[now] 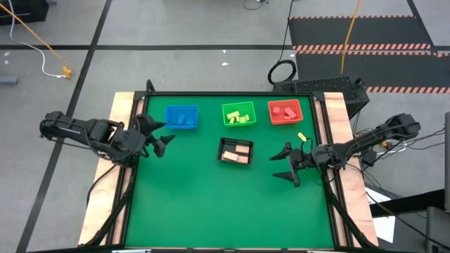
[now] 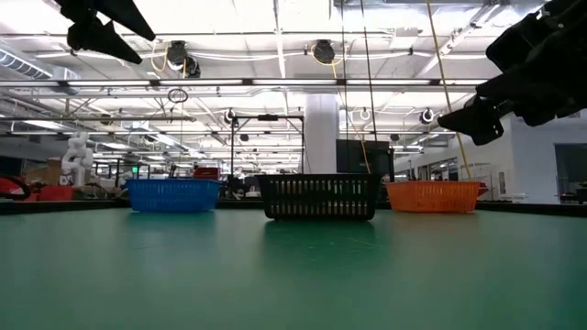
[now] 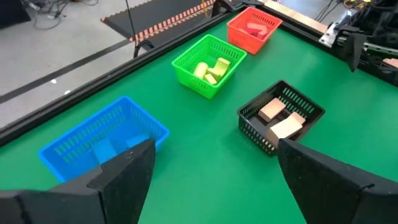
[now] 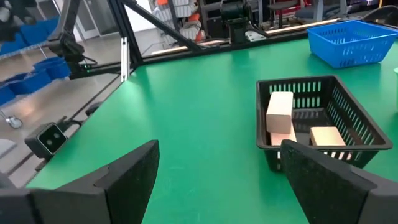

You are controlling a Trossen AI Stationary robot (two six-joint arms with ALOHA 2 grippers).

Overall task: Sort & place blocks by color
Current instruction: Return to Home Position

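Left gripper (image 3: 216,144): the two dark fingers are closest in the left wrist view, spread wide, nothing between them. Right gripper (image 4: 219,146): the same, spread wide and empty.

Containers, high view:
- Blue basket (image 1: 169,111), green basket (image 1: 226,107) and red basket (image 1: 271,105) stand in a row along the table's far edge, apart from each other.
- Black basket (image 1: 223,143) stands just nearer than the green one, toward the table's middle.

Contents:
- Blue basket: blue blocks (image 3: 106,149), at least two.
- Green basket: yellow-green blocks (image 3: 211,68), several, piled loosely.
- Red basket: red blocks (image 3: 254,28).
- Black basket: tan blocks (image 4: 280,111), about three, one lying lengthwise along a wall.

Blocks relative to grippers: every block I can make out lies inside a basket. The left gripper (image 1: 165,138) hangs above the left edge, near the blue basket and apart from it. The right gripper (image 1: 280,163) hangs toward the right edge, beside the black basket with a gap between.

Hard to make out:
- A small yellow piece (image 1: 302,137) close by the right arm; cannot tell whether it is a block.
- Low view: basket walls hide all contents, the black basket hides the green one, and both grippers are cut off at the top corners.
- Exact counts of red and yellow-green blocks unclear.
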